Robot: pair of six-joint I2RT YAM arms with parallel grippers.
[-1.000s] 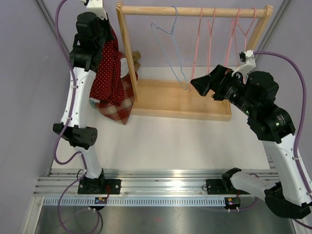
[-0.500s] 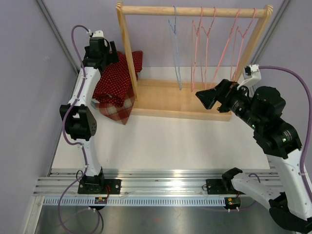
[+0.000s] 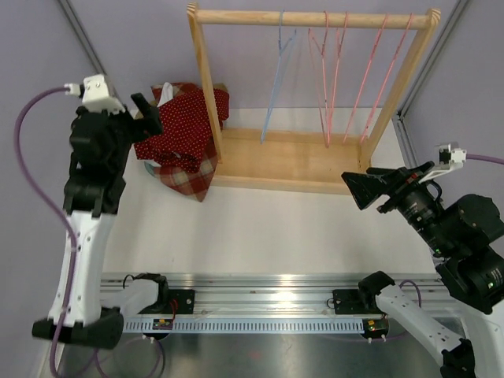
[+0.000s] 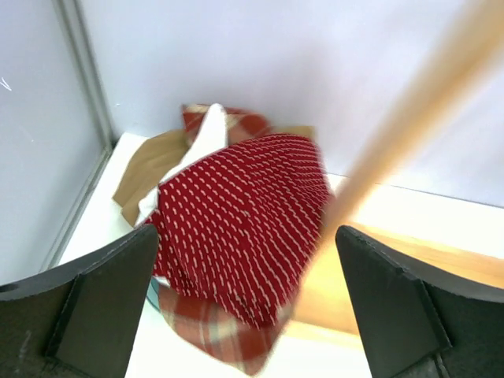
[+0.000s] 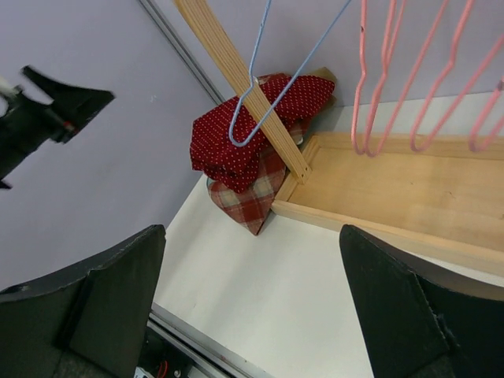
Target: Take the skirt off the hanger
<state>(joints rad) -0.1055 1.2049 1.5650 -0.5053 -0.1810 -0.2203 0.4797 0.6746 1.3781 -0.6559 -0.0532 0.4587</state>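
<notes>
The red white-dotted skirt (image 3: 185, 126) lies crumpled on a pile of cloth left of the wooden rack, off any hanger. The blue hanger (image 3: 276, 71) hangs bare from the top rail. My left gripper (image 3: 150, 118) hovers open just left of the skirt and holds nothing. In the left wrist view the skirt (image 4: 244, 213) lies ahead of the left gripper (image 4: 244, 315), between its spread fingers. My right gripper (image 3: 356, 191) is open and empty, near the rack's right front corner. The right wrist view shows the skirt (image 5: 236, 126) behind the blue hanger (image 5: 260, 87), far from the right gripper (image 5: 252, 315).
A red plaid cloth (image 3: 189, 177) and tan fabric (image 4: 146, 161) lie under the skirt. The wooden rack (image 3: 291, 161) has an upright post (image 3: 206, 87) right beside the pile. Several pink hangers (image 3: 335, 71) hang on the rail. A grey wall (image 3: 39, 94) closes the left side.
My left gripper opened and let go of the skirt, which dropped onto the pile, then drew back to the left. My right arm pulled back toward the near right. The blue hanger swings.
</notes>
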